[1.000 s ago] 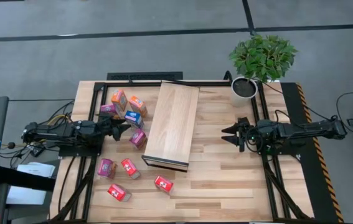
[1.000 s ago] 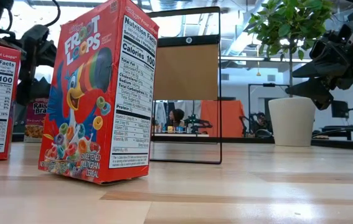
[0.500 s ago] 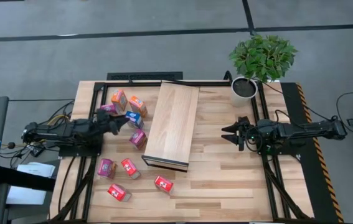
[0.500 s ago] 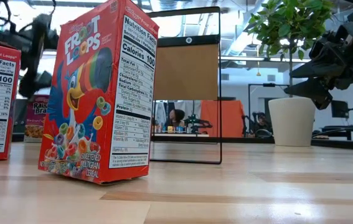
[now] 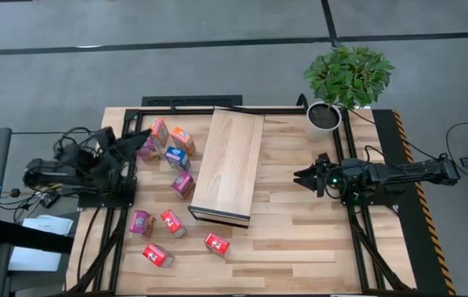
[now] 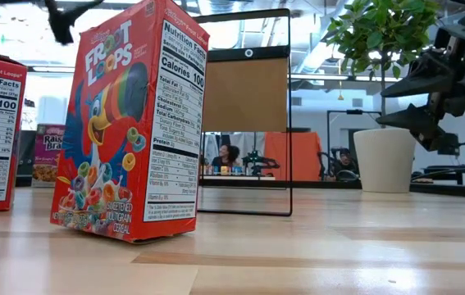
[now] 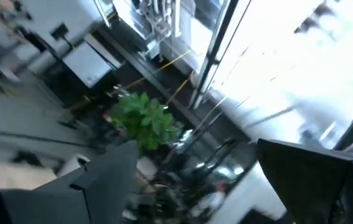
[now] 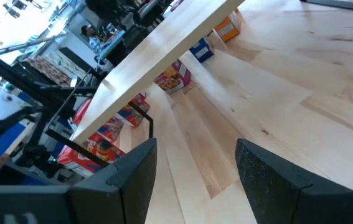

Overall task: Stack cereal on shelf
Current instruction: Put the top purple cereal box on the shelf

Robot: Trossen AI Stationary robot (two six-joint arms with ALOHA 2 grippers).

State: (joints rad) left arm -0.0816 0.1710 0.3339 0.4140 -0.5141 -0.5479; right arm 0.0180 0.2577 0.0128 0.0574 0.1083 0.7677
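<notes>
The shelf (image 5: 227, 165), a long pale wooden plank on a thin black frame (image 8: 144, 118), stands mid-table. Several tiny cereal boxes stand or lie on the table to its left: orange (image 5: 158, 130), blue (image 5: 177, 157), magenta (image 5: 183, 183) and red (image 5: 216, 244). One red box (image 6: 129, 123) fills the low view's left. My left gripper (image 5: 139, 139) is raised over the far-left boxes, tipped upward and open, with nothing between its fingers (image 7: 195, 168). My right gripper (image 5: 306, 176) hovers to the right of the shelf, open and empty (image 8: 195, 168), facing the shelf.
A potted plant (image 5: 345, 82) stands at the table's far right corner. Black rails run along the table's left and right sides beneath the arms. Bare tabletop (image 5: 291, 223) lies between the shelf and my right gripper.
My left gripper has risen from beside the magenta and blue boxes and tipped its fingers upward, drawing back a little toward the table's left edge; it stays open and empty. My right gripper has rolled slightly in place. No box has moved.
</notes>
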